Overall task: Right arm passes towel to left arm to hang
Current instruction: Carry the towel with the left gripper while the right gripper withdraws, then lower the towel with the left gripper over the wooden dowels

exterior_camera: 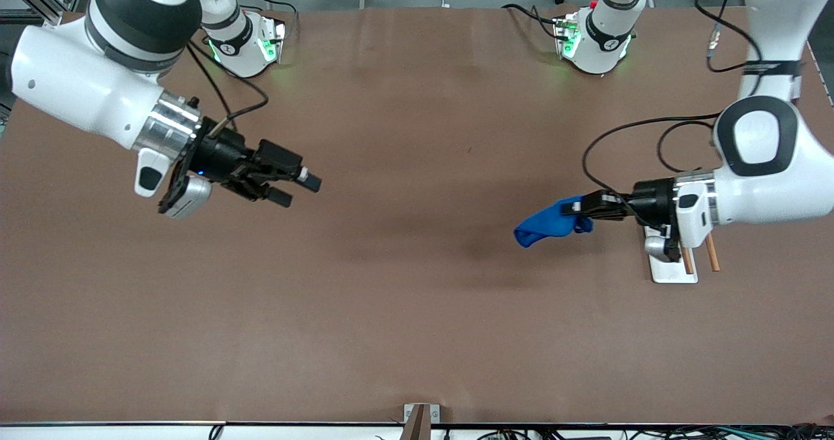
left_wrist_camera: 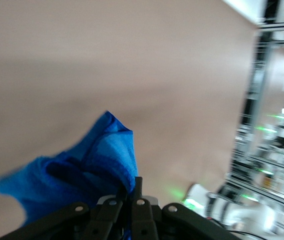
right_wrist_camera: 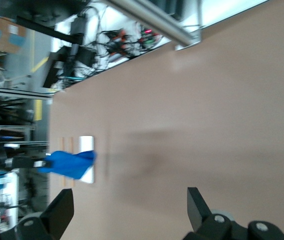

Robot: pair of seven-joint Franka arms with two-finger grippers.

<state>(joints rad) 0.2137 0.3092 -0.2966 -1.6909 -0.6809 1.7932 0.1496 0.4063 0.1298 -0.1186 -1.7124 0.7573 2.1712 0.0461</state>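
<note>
Nearest the front camera the table (exterior_camera: 391,336) is bare brown surface. Next up, toward the left arm's end, a small white rack base (exterior_camera: 671,272) with two copper-coloured rods (exterior_camera: 713,252) sits on the table, partly covered by the left arm's wrist. The left gripper (exterior_camera: 582,209) is in the air over the table just beside that rack, jaws clamped together on the towel (exterior_camera: 544,225); the left wrist view shows the blue cloth (left_wrist_camera: 82,172) bunched between the closed fingers (left_wrist_camera: 138,200), most of it hanging free as a crumpled lobe. The towel touches nothing but the gripper. The right gripper (exterior_camera: 296,186) is over the table toward the right arm's end, well apart from the towel, jaws apart and empty; the right wrist view confirms spread fingers (right_wrist_camera: 196,202) with the towel (right_wrist_camera: 69,164) and rack visible in the distance. Farthest from the camera, both arm bases glow green at the table edge. Judgement: handover appears complete; hanging remains. Risks: the grip seems to be on one bunched edge, so the cloth could slip out during a swing toward the rods; the wadded lobe may catch on only one rod or slide off rather than drape; the wrist sits high over the rack, so a careless descent could knock the base out of place.
</note>
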